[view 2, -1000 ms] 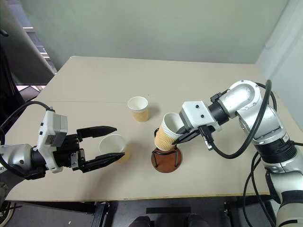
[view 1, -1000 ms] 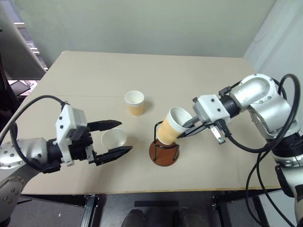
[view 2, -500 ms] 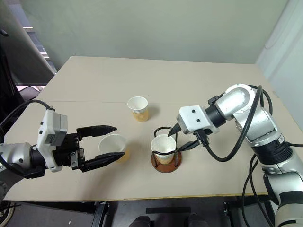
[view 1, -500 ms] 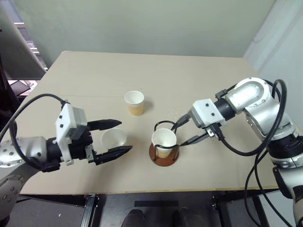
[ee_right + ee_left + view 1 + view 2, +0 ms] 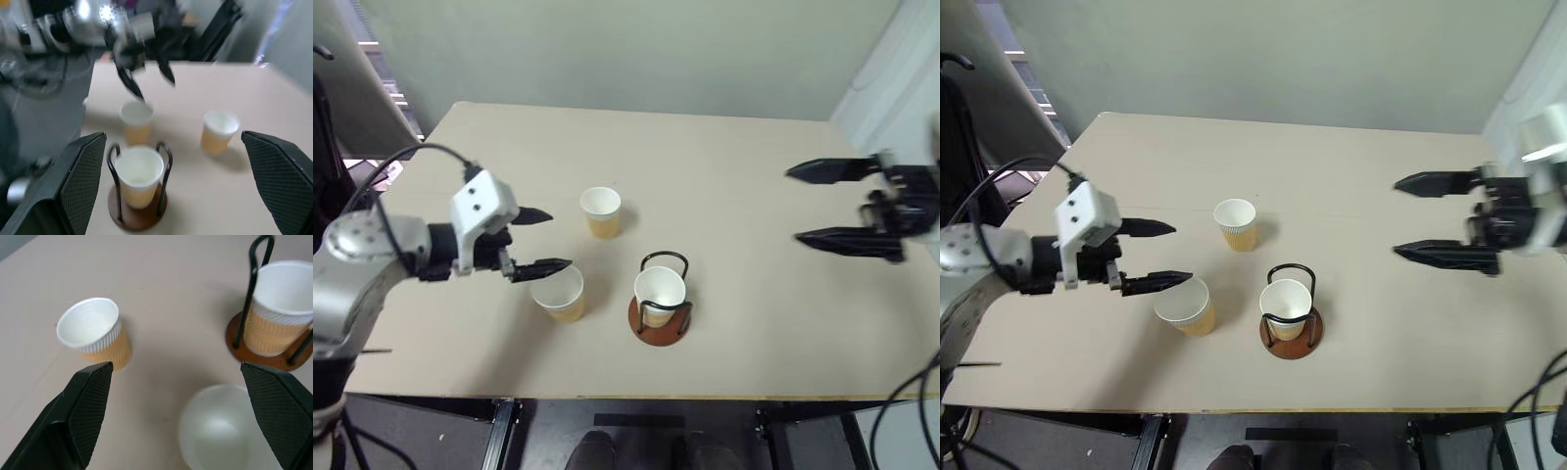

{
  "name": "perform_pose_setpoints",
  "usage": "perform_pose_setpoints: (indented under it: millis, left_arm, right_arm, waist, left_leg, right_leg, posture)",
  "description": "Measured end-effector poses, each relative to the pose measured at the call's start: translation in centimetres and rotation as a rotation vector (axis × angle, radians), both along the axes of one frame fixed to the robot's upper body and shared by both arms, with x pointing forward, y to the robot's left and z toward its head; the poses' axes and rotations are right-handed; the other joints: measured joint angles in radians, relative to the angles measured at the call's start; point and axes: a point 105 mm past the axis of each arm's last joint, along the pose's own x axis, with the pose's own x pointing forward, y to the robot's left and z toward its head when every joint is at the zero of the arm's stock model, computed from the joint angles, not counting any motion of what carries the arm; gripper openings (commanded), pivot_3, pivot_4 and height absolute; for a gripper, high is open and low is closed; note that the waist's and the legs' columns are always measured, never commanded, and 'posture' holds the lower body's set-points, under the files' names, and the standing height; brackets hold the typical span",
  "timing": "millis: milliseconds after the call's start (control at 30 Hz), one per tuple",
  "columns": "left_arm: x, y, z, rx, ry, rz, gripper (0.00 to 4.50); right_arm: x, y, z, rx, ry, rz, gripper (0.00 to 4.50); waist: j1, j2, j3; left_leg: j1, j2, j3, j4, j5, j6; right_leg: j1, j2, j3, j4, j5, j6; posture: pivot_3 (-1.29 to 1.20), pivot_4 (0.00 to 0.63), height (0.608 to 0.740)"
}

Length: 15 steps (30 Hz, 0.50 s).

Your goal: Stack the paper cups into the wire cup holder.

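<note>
The cup (image 5: 1186, 305) just below the wide-open left fingers (image 5: 1157, 255) is light, thin and crushable; grip its ribbed wall gently. The right fingers (image 5: 1438, 217) also stand wide, empty.

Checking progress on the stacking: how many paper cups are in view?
3: one cup upright in the wire cup holder, one on the table beside the left gripper, one farther back. None seems hidden.

Beige table (image 5: 734, 157), pale wall (image 5: 636, 49) behind; dark clutter beyond left edge.
</note>
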Motion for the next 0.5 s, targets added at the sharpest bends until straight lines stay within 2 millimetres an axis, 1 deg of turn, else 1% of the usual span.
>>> perform_pose_setpoints:
  millis: [100,200,267,367,433,500]
  left_arm:
    - [0.5,0.1,-1.3,0.075,0.05,-0.042,4.5]
    - [0.7,0.4,-2.4,0.132,0.093,-0.085,4.5]
    - [0.9,0.5,-2.8,0.158,0.108,-0.107,4.5]
    - [1.2,0.8,-3.5,0.197,0.128,-0.118,4.5]
    - [1.5,0.7,-4.2,0.209,0.143,-0.126,4.5]
    - [1.7,0.2,-5.0,0.212,0.158,-0.146,4.12]
  right_arm:
    - [-1.4,0.8,0.4,0.035,0.008,0.015,4.48]
    - [-2.9,1.4,0.5,0.053,0.013,0.018,4.48]
    - [-3.4,1.4,0.2,0.052,0.033,-0.004,4.48]
    - [-3.7,1.1,-0.4,0.052,0.064,-0.037,4.48]
    - [-3.8,0.9,-0.5,0.045,0.066,-0.065,4.48]
    - [-3.8,0.7,-0.4,0.04,0.061,-0.09,4.5]
  waist:
    - [-0.015,0.0,0.0]
    - [-0.016,0.0,0.0]
    - [-0.016,0.0,0.0]
    - [-0.014,0.0,0.0]
    - [-0.014,0.0,0.0]
    - [-0.014,0.0,0.0]
  left_leg:
    - [0.0,0.0,0.0,0.0,0.0,0.0]
    - [-0.001,0.0,-0.001,0.0,0.0,0.001]
    - [-0.002,0.0,-0.002,0.0,-0.001,0.001]
    - [-0.002,0.0,-0.003,0.0,-0.001,0.003]
    - [-0.002,0.0,-0.003,0.0,-0.001,0.003]
    - [-0.002,0.0,-0.003,0.0,-0.002,0.004]
  right_leg:
    - [-0.001,0.0,0.0,0.0,0.0,0.002]
    - [0.0,0.001,0.0,-0.002,-0.001,0.003]
    - [0.0,0.0,0.0,-0.003,0.0,0.003]
    - [0.0,-0.001,0.0,-0.004,0.0,0.004]
    - [0.001,-0.001,0.0,-0.004,0.0,0.004]
    - [0.001,-0.001,0.0,-0.005,0.0,0.005]
  posture:
    - [0.0,0.15,0.74]
    - [0.0,0.15,0.74]
    - [0.0,0.15,0.74]
    - [0.0,0.15,0.74]
    - [0.0,0.15,0.74]
    - [0.0,0.15,0.74]
